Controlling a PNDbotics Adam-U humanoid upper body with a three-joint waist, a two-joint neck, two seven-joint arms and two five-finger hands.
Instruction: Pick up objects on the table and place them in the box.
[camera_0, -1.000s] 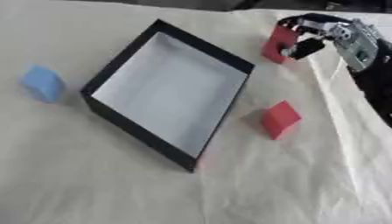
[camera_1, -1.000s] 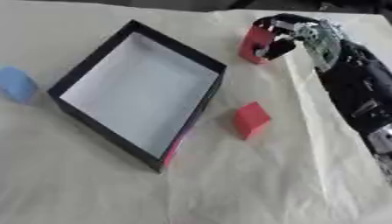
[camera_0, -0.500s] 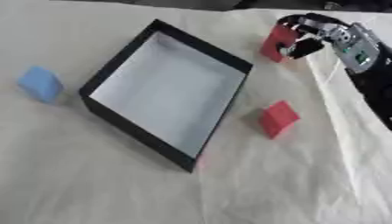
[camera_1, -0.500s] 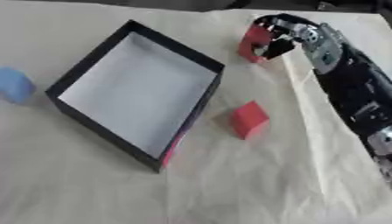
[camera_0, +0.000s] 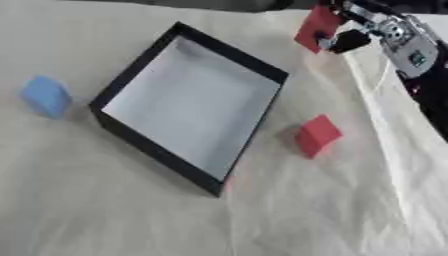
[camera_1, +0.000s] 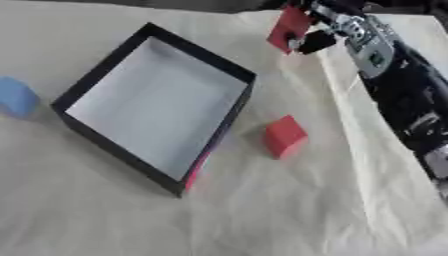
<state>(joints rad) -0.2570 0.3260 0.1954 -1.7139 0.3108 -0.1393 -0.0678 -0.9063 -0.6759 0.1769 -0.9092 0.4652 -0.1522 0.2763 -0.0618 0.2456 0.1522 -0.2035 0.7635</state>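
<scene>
I have the right hand (camera_1: 328, 30) up at about 1 o'clock, its fingers clamped on a red block (camera_0: 317, 28) that looks lifted clear of the counter (camera_0: 332, 215), beyond the far right corner of the black box (camera_0: 140, 142). The box sits open and bare inside. A second red block (camera_1: 283, 136) rests on the counter just beside the box's right wall at about 3 o'clock, and a blue block (camera_0: 44, 96) lies close by the box at 9 o'clock.

My worry is the carry: only part of the block shows between the fingers, so if it pivots as I swing toward 10 o'clock it could slip and land outside the box, or strike the rim. Coming in too low would catch the box's far wall and shove the box toward the near left (the cloth under it is wrinkled, so it may drag unevenly).

The right eye view shows much more of the right forearm running down toward 4 o'clock, plus a pinkish-red sliver against the box's near corner that I cannot identify; the left eye view shows the blue block whole. The left hand shows in neither view.
</scene>
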